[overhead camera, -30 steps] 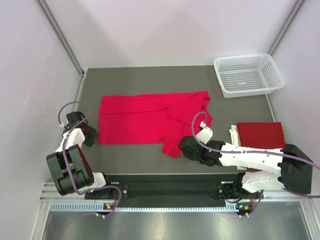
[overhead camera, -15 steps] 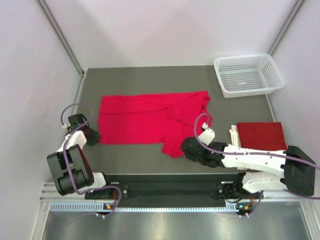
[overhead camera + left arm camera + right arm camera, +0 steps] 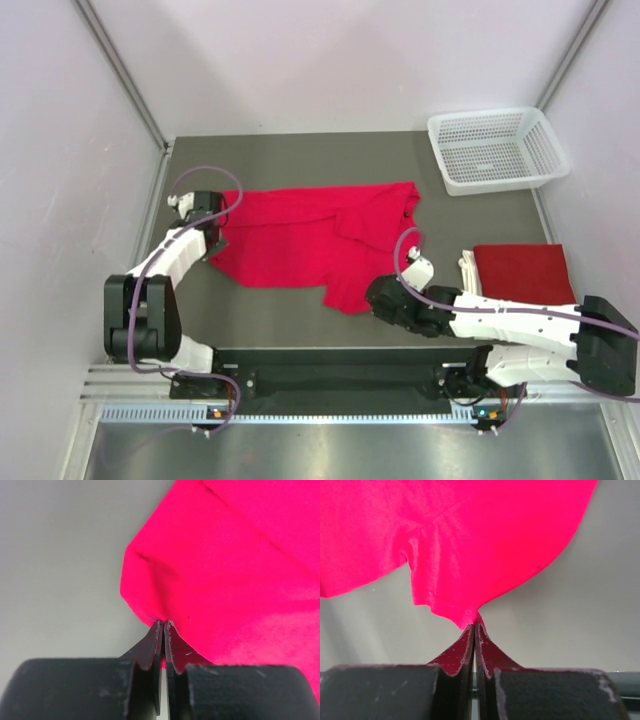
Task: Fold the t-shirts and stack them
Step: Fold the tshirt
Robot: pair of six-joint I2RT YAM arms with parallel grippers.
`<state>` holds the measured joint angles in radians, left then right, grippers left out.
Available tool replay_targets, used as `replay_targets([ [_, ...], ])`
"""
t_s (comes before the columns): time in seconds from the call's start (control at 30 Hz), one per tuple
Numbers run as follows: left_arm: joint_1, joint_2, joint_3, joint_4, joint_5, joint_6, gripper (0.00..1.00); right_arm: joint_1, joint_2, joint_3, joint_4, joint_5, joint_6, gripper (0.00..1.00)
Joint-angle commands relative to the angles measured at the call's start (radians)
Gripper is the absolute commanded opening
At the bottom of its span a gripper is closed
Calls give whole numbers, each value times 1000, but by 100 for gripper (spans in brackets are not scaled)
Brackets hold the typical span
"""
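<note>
1. Two red t-shirts lie on one dark grey table (image 3: 290, 160), and both are plain cloth.
2. The table top is flat and dull. Pale walls (image 3: 330, 60) stand at the back and on both sides. A metal rail (image 3: 320, 412) runs along the near edge, where the arms are fixed.
3. The open t-shirt (image 3: 300, 240) is spread out in the middle of the table. Its right part is bunched up and lies over itself.
4. The folded t-shirt (image 3: 520, 268) is a neat dark red block near the right edge of the table, apart from the open one. A small white thing (image 3: 467, 268) lies just beside its left edge. I cannot tell what it is.
5. The white basket (image 3: 497, 150) sits upright in the far right corner of the table, open side up. Its walls and floor are mesh with many little holes. Both shirts lie outside it.
6. The left gripper (image 3: 207, 228) is at the left end of the open t-shirt. Its two fingers (image 3: 150, 650) are pressed together and pinch the edge of the red cloth, which makes a small bump there.
7. The right gripper (image 3: 372, 296) is at the near edge of the open t-shirt. Its fingers (image 3: 460, 652) are squeezed tight on a little point of the cloth.
8. Purple cables (image 3: 205, 175) loop over the arms.
</note>
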<state>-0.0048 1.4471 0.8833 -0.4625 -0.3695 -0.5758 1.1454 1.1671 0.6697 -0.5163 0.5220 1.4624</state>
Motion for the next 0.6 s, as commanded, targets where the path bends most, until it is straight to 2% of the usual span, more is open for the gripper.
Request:
replay_targets([
  [0.0, -69, 64, 65, -113, -203, 13, 7, 11, -38, -12, -8, 27, 12, 0],
  [0.3, -90, 96, 106, -152, -158, 34, 40, 10, -55, -5, -27, 29, 9, 0],
  [0.4, -81, 85, 152, -212, -180, 45, 43, 10, -63, -5, -27, 29, 9, 0],
  [0.57, -15, 87, 221, -300, -151, 16, 42, 10, -75, -5, -28, 30, 3, 0],
])
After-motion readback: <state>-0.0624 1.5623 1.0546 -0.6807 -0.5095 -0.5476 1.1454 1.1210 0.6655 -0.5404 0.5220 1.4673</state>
